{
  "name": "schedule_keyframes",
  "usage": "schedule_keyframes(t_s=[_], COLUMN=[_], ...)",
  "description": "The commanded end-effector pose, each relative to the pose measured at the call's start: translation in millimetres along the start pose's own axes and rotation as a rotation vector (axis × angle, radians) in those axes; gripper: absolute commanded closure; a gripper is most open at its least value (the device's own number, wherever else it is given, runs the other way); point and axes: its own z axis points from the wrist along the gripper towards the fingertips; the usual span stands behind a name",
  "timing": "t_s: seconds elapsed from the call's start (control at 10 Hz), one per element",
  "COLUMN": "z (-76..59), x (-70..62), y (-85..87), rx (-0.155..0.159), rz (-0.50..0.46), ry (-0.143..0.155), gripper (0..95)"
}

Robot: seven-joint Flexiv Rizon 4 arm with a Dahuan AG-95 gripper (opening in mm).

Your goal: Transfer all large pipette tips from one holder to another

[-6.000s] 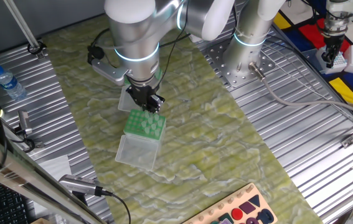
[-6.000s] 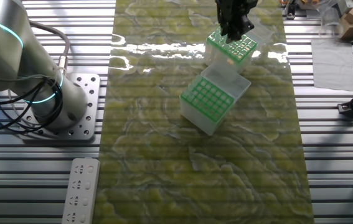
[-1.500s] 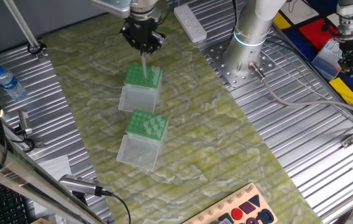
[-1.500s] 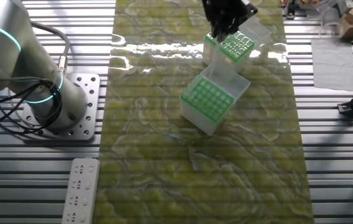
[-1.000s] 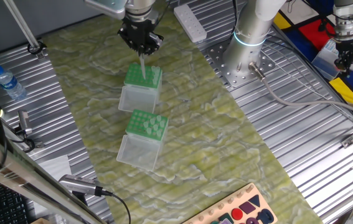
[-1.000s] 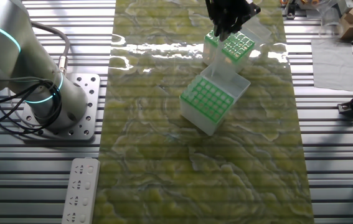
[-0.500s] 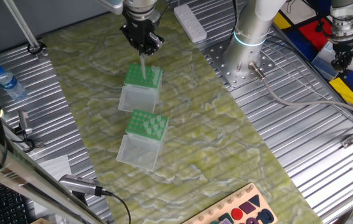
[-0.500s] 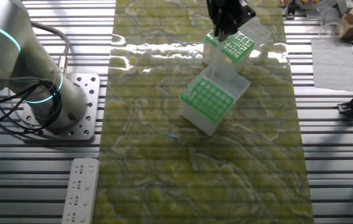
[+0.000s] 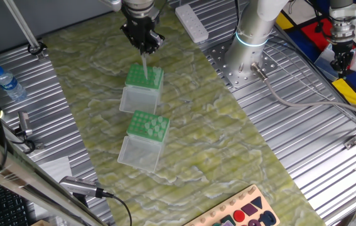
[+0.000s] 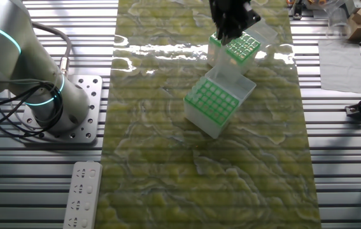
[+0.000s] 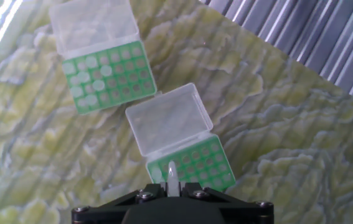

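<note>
We see the gripper (image 9: 142, 45) hanging over the far green-topped box (image 9: 144, 76), its fingers pinched narrow on one pipette tip (image 9: 144, 63). The tip hangs upright, point down, just above the box's green grid. In the hand view the same tip (image 11: 172, 178) sticks out from between the fingers, right over a hole near the back edge of that box (image 11: 192, 167), whose clear lid (image 11: 170, 119) lies flipped open behind it.

The near green-topped box (image 9: 148, 125) sits just beside the far one on the tabletop (image 9: 215, 138), which is covered by a green marbled mat. In the hand view this second box (image 11: 109, 78) holds several whitish tips in the left part of its grid, while the right part shows empty holes; its lid is open too.

From the other fixed view, the gripper (image 10: 229, 27) covers a corner of the far box (image 10: 242, 48), and the held tip is hard to make out there.

Well away from the boxes, a water bottle (image 9: 8, 83) lies at the edge of the tabletop.
</note>
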Motion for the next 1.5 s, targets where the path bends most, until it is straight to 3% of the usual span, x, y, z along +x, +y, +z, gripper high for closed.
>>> schedule_keyframes(t_s=[0.1,1.0,1.5], z=[3.3,25.1,28.7], x=[7.9,29.8,35.9], y=[-1.6,-7.5,-6.8], rx=[0.002,0.004,-0.007], rz=[-0.013,-0.047,-0.048], ry=[0.000,-0.017,-0.028], gripper=[95.0,95.0,95.0])
